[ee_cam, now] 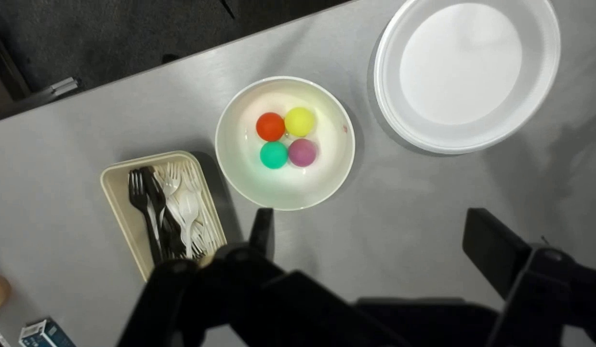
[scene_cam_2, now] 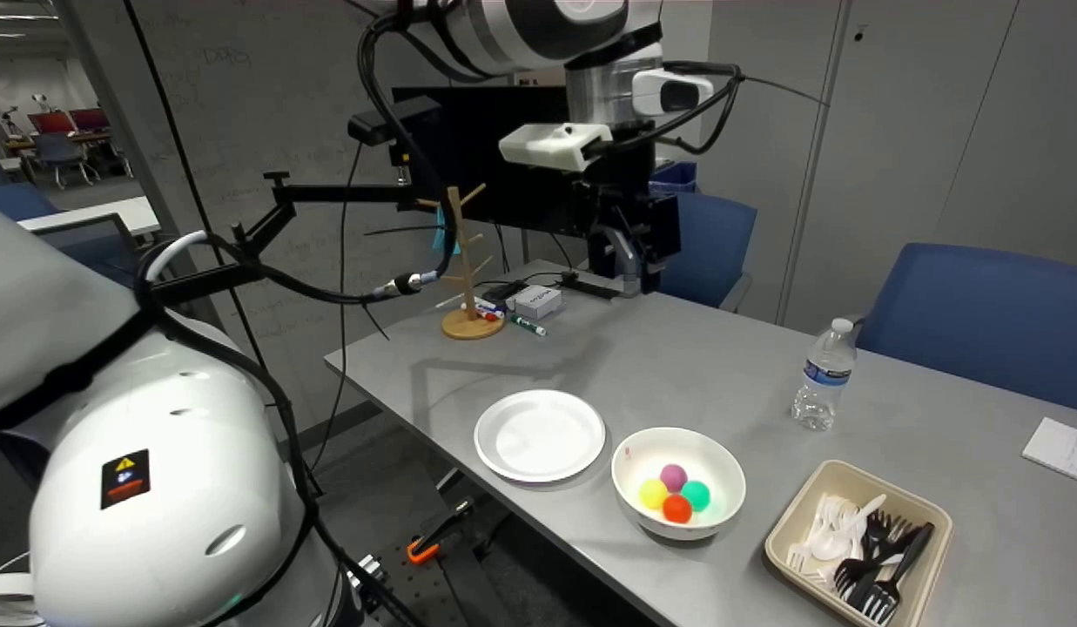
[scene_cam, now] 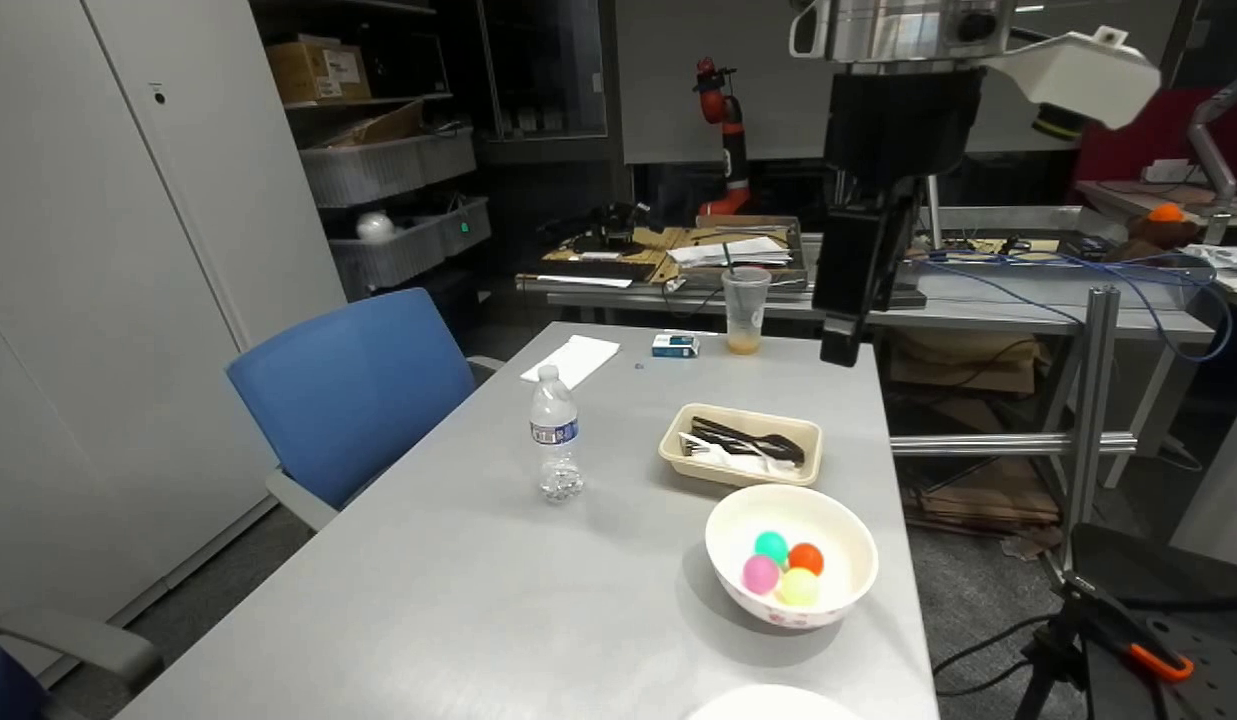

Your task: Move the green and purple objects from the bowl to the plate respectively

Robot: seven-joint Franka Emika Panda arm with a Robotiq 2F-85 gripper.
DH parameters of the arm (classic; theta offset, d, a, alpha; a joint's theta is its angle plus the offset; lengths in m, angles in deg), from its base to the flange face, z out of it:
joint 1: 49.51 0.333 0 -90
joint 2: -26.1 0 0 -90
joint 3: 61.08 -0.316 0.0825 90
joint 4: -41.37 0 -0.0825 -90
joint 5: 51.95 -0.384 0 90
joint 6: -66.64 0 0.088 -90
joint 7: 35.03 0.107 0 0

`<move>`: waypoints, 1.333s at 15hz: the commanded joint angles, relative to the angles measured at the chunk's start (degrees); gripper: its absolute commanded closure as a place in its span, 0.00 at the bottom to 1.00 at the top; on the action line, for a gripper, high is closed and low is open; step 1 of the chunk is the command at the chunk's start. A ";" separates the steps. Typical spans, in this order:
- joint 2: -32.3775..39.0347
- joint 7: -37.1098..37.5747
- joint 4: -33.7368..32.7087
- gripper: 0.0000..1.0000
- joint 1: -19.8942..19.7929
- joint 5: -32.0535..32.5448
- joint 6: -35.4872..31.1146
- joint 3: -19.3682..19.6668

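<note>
Wide-spread fingers point(ee_cam: 493, 250), nothing between them, above the worktop point(scene_cam_2: 703, 348).
Green ball point(ee_cam: 273, 154) and purple ball point(ee_cam: 302, 153) bunch in the bowl point(ee_cam: 298, 190), near the worktop's long edge facing the robot point(scene_cam_2: 181, 522). Green first, I'd say: narrow the fingers, descend steeply inside, pinch without nudging purple.

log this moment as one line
gripper: open, empty | green ball: in bowl | purple ball: in bowl | transfer: not yet done
</note>
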 commanded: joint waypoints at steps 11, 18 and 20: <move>1.00 10.00 5.79 0.00 -0.55 -0.59 -3.85 -3.40; 7.00 19.72 14.21 0.00 -2.10 0.64 -13.97 -4.83; 6.62 18.10 13.92 0.00 -1.26 -0.11 -12.63 -4.57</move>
